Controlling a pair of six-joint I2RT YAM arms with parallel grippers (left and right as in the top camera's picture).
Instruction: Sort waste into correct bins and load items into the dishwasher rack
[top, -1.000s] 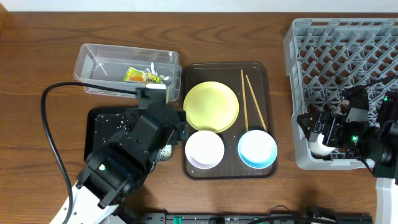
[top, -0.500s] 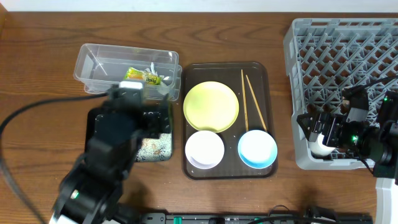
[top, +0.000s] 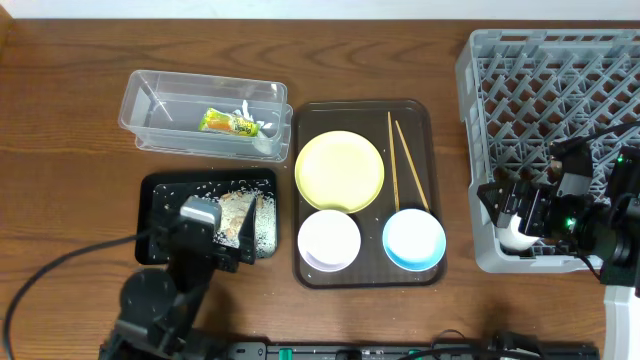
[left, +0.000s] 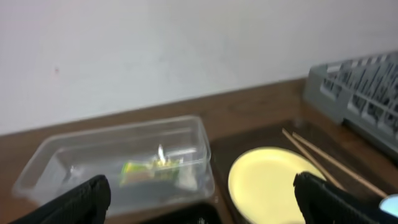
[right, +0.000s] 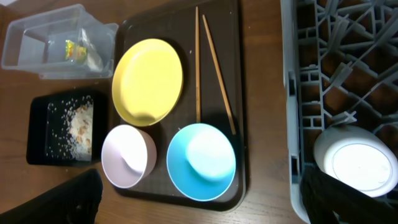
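A dark tray (top: 300, 180) holds a yellow plate (top: 340, 170), a white bowl (top: 329, 240), a blue bowl (top: 414, 240) and a pair of chopsticks (top: 400, 160). A clear bin (top: 160, 105) holds a yellow-green wrapper (top: 228, 122). A black bin (top: 160, 200) holds food scraps (top: 245, 220). The grey dishwasher rack (top: 480, 90) holds a white bowl (top: 518, 236) at its front left. My left gripper (top: 205, 245) is open and empty over the black bin's front. My right gripper (top: 520, 210) is open above the rack's white bowl (right: 354, 158).
The left arm's black cable (top: 60, 275) loops over the table's front left. In the right wrist view the tray (right: 242, 93), yellow plate (right: 148, 81) and both bowls lie left of the rack (right: 289, 74).
My left arm has pulled back toward the front edge, uncovering the black bin and its food scraps. The right arm has not moved.
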